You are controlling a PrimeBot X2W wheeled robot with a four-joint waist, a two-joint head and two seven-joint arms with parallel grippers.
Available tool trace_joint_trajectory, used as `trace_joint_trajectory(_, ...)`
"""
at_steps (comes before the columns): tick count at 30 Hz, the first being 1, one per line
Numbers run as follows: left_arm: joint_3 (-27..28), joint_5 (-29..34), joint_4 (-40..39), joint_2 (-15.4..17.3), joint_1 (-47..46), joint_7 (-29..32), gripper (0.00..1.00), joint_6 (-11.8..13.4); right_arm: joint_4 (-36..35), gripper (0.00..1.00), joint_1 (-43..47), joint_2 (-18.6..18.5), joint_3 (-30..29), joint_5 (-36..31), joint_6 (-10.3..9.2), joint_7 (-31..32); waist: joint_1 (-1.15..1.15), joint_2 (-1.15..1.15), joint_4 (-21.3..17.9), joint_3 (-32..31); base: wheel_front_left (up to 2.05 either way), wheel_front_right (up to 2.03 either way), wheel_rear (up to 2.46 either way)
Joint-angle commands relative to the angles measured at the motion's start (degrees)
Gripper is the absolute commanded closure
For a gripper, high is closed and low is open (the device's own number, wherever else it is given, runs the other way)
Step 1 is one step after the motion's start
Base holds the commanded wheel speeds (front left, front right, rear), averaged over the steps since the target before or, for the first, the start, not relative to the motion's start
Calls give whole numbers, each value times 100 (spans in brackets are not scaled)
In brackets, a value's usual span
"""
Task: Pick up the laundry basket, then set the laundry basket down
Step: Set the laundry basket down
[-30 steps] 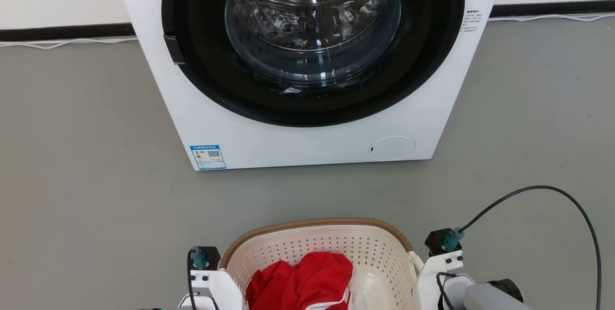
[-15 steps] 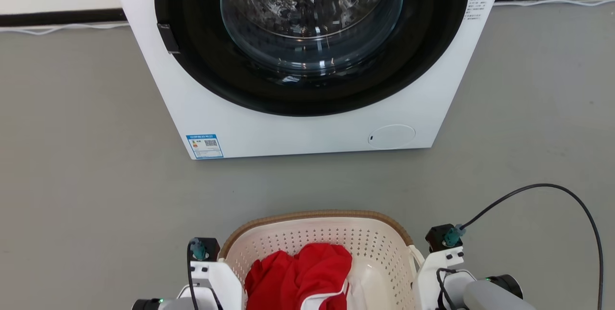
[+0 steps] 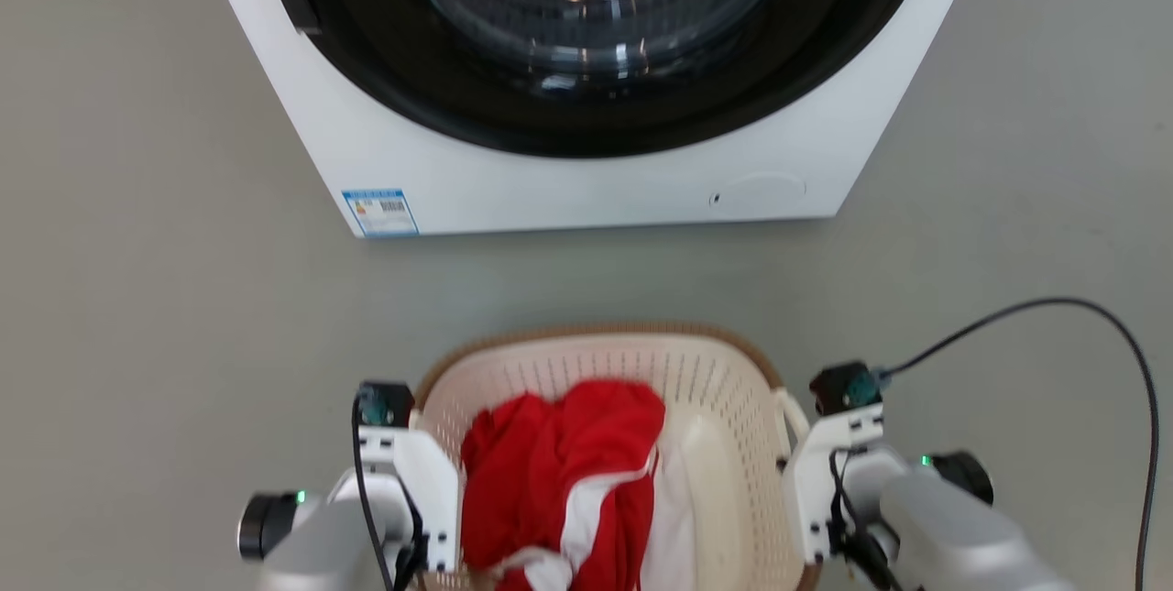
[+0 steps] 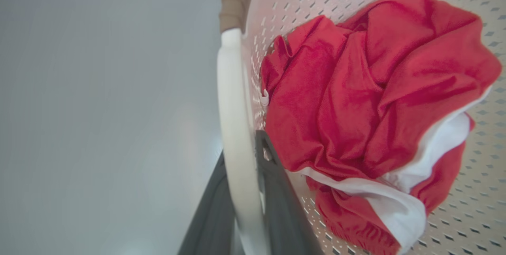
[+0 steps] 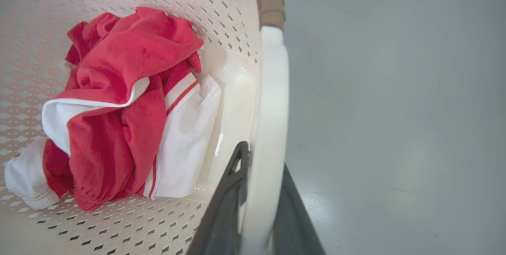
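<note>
The laundry basket is cream-white and perforated, with a brown woven-look rim, and sits low in the head view between my two arms. A crumpled red and white garment lies inside it. In the left wrist view my left gripper is shut on the basket's white left handle. My right gripper is shut the same way on the white right handle. One dark finger of each sits inside the handle and one outside. I cannot tell whether the basket rests on the floor.
A white front-loading washing machine with a dark round glass door stands on the grey floor just beyond the basket. A black cable arcs from my right wrist out to the right. Bare floor lies on both sides of the basket.
The whole head view has shifted: machine and basket sit higher in the picture, so the camera moved. More of the basket and both arms shows. Both grips on the handles look unchanged.
</note>
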Motion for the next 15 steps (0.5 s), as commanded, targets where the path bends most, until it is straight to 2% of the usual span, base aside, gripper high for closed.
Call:
trace_joint_trajectory(1,63,65,-103,-36,-385,-83,100,7,-159,100,-235,226,66,-59,101,-192,0,0,23,237,0,0,0)
trace_joint_trajectory(15,-12,253,-66,36,-1738,-241,100,44,151,100,-1375,226,-139,-346,101,-784,0,0,77,1844,0,0,0)
